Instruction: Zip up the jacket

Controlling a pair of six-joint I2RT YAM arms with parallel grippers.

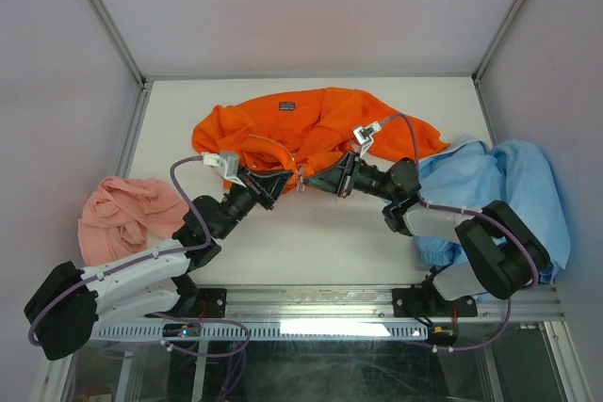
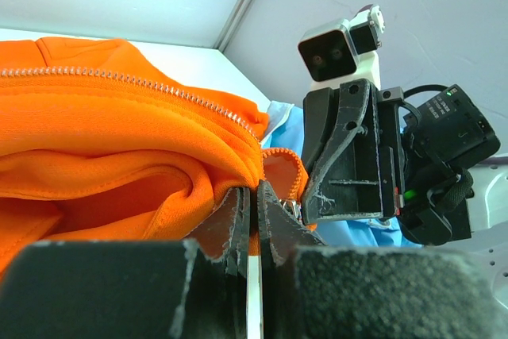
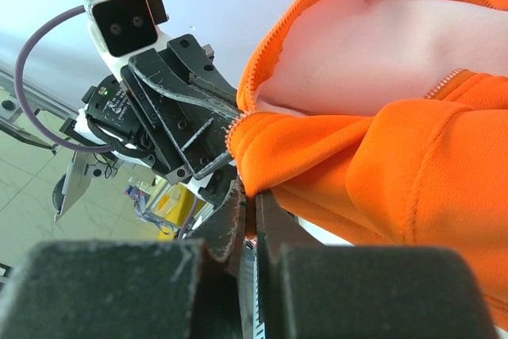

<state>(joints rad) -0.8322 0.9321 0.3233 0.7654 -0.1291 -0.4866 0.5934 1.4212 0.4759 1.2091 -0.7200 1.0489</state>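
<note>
One jacket (image 1: pixel 311 124), left gripper (image 1: pixel 280 184) and right gripper (image 1: pixel 317 182) both pinching its front edge, the slider visible between them.

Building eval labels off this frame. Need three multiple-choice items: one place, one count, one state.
1. Where on the table does the pink cloth lie?
A) left side
B) far middle
C) right side

2. How many separate cloth items are in the top view?
A) one
B) two
C) three

3. On the jacket, the zipper is:
A) closed to the collar
B) open
C) removed

Answers:
1. A: the top view shows it at the left, apart from the jacket.
2. C: pink cloth, jacket and light blue garment.
3. B: the right wrist view shows pale lining between the parted front edges.
</note>
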